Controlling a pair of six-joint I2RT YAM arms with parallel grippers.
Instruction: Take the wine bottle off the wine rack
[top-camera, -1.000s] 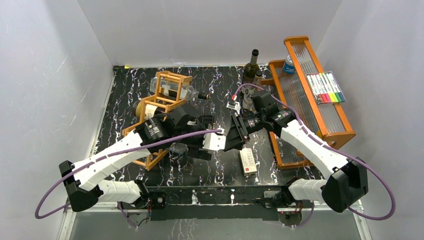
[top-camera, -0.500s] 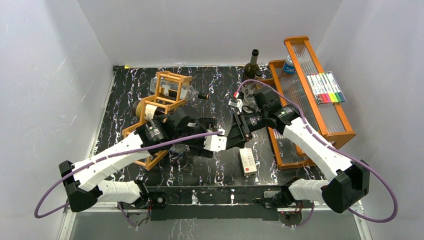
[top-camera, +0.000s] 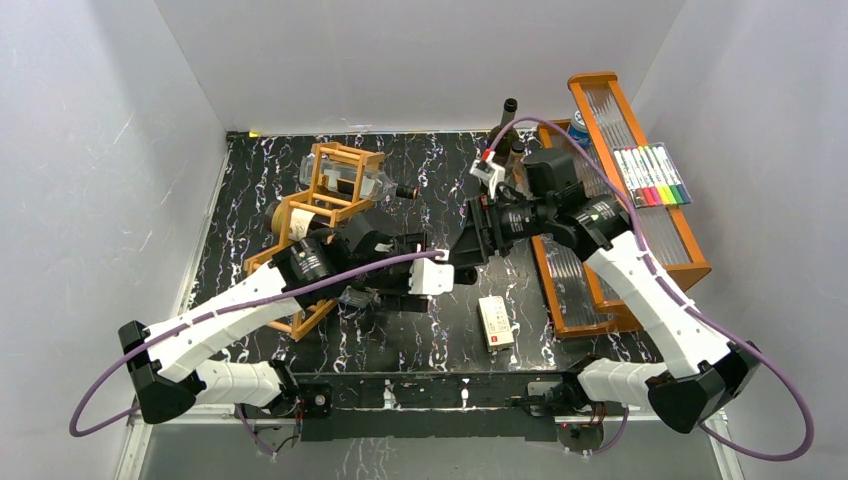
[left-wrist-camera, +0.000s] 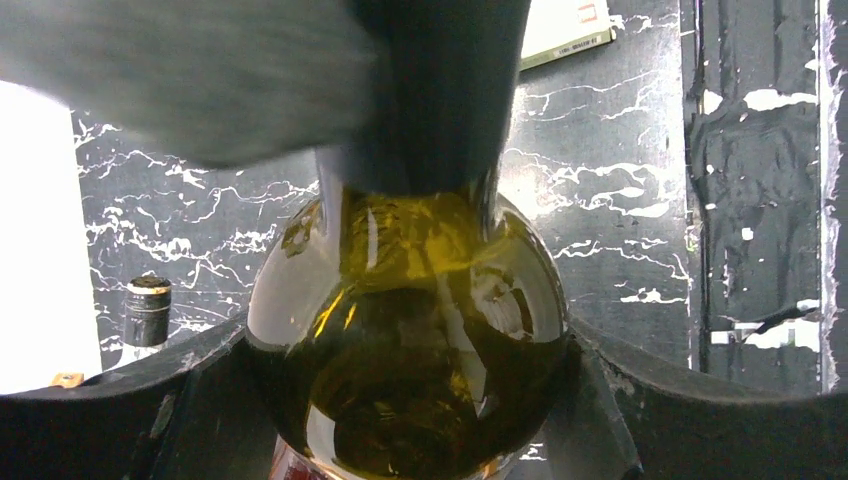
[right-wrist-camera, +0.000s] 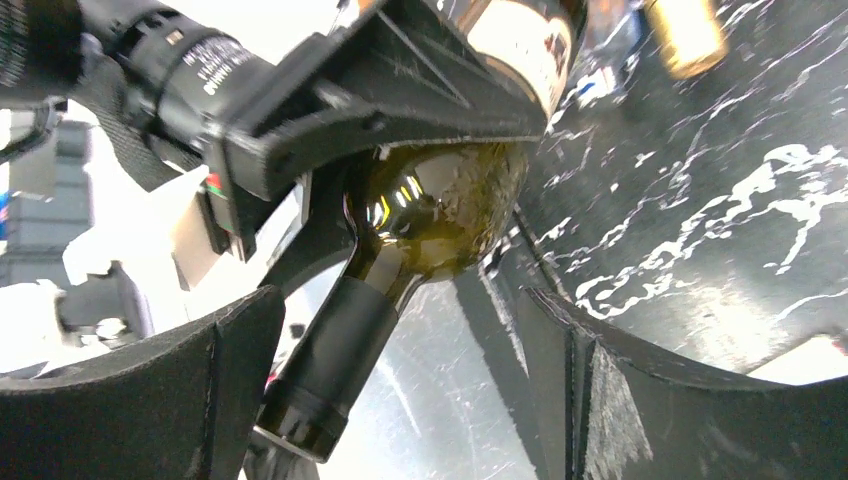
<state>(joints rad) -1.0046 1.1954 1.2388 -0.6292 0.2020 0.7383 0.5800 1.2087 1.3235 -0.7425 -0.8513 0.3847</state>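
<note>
Left gripper (left-wrist-camera: 408, 405) clamps the wine bottle (left-wrist-camera: 410, 320), neck pointing toward wide-open right gripper (right-wrist-camera: 400, 390).

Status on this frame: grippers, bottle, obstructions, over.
Left gripper shut on wine bottle, at the shoulder. Right gripper open, astride the neck. Wine rack alongside, clear bottle in it.

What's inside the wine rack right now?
A clear bottle lies through the far cell of the wine rack, and a brown labelled bottle sits in a middle cell. The left arm covers the near cells, so their contents cannot be seen.
</note>
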